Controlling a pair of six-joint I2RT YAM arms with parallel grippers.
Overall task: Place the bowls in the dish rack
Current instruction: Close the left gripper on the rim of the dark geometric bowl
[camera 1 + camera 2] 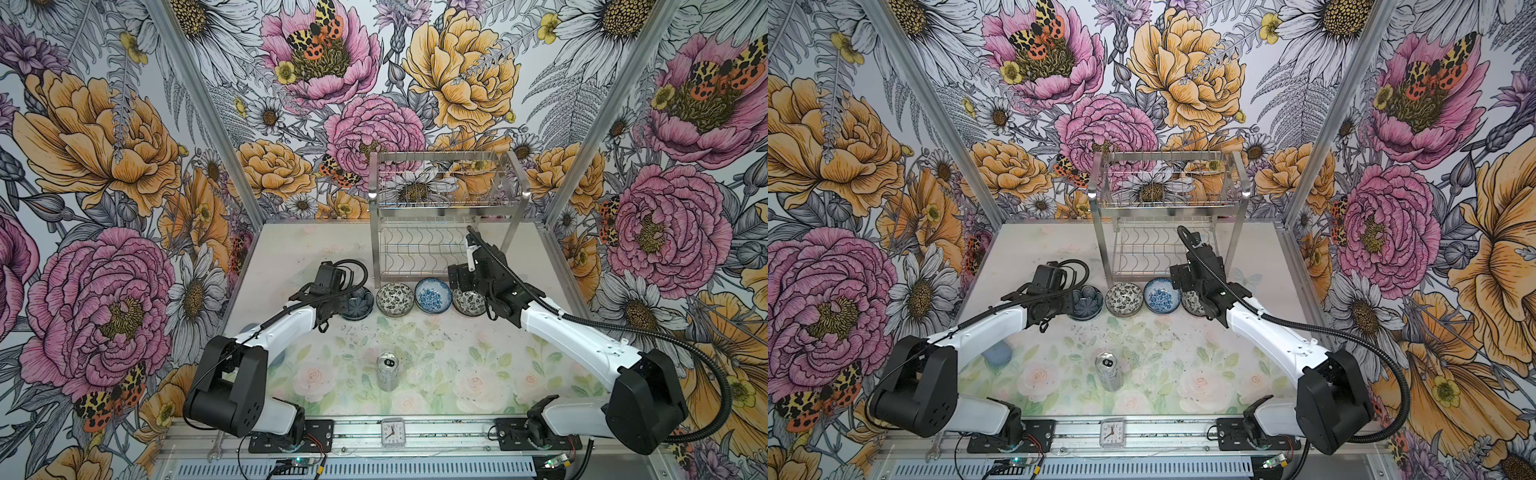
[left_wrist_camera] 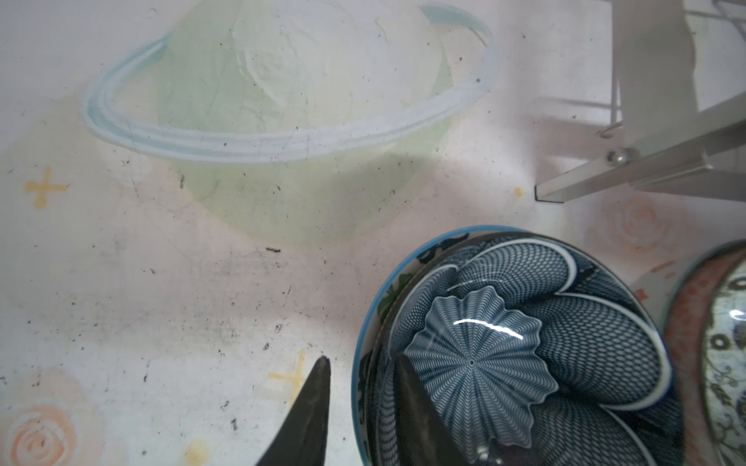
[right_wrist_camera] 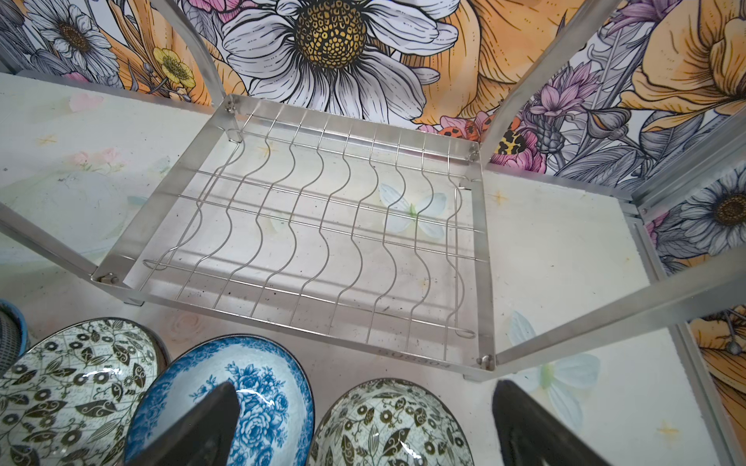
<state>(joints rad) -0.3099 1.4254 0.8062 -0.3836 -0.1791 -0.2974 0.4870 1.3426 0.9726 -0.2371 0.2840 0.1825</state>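
Both arms, as I see them from my remote desk, stretch out to the row standing on the pastel mat just in front of the dish rack — every bowl I can see is on the mat, rim up. From the left of a top view the row runs: dark blue bowl, black-and-white bowl, blue floral bowl and second black-and-white bowl, the last partly hidden under the right arm. The left gripper is narrowly parted astride the dark blue bowl's wall. One finger is inside and one outside, with a sliver of mat showing between the outer finger and the rim. That bowl sits nested in a blue-rimmed bowl. The right gripper hangs with jaws spread wide over the second black-and-white bowl, holding nothing, one finger above the blue floral bowl — whether it touches, I cannot tell. A silver can stands upright nearer the arm bases, well apart from the row.
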